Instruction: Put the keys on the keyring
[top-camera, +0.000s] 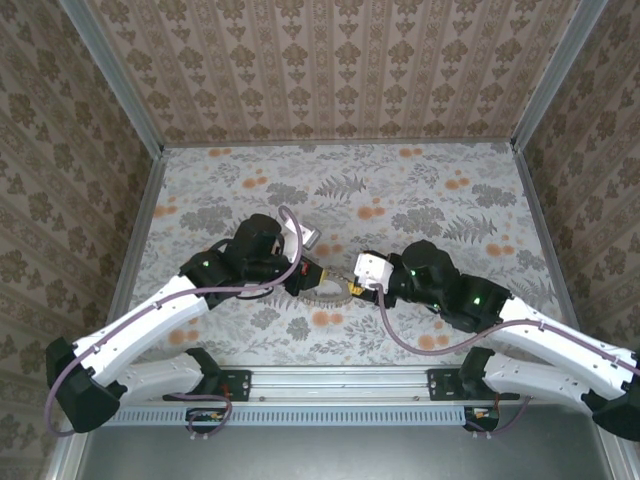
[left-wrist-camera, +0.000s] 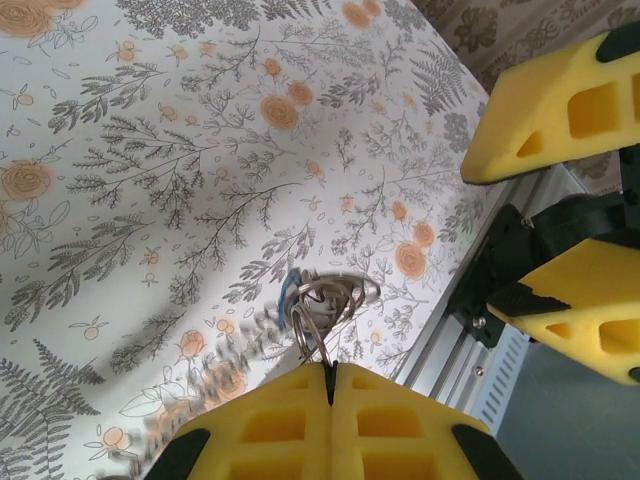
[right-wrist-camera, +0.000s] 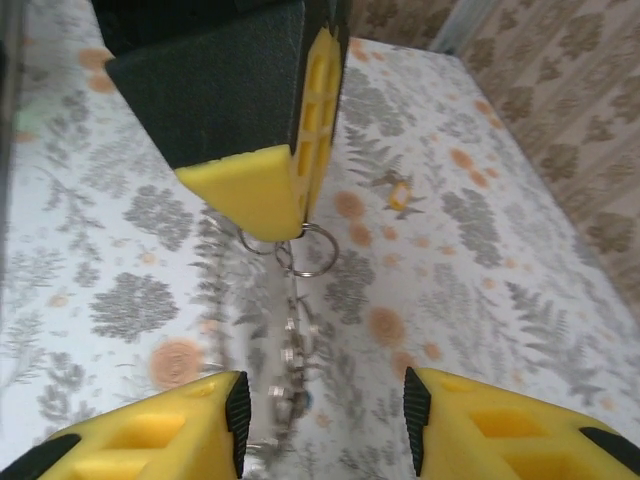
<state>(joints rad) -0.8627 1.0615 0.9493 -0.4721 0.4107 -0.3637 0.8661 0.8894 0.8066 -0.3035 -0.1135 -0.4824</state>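
Mid-threading, I judge: the left gripper (left-wrist-camera: 330, 372) clenches the keyring (left-wrist-camera: 322, 308), a blue key (left-wrist-camera: 289, 292) against it, while the right gripper (right-wrist-camera: 326, 402), at its 3 o'clock, hangs spread and empty, needing a fine pinch next.

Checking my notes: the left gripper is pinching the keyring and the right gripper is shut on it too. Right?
Not quite. The left gripper does pinch the keyring, but the right gripper is open, fingers apart either side of it, as the right wrist view shows.
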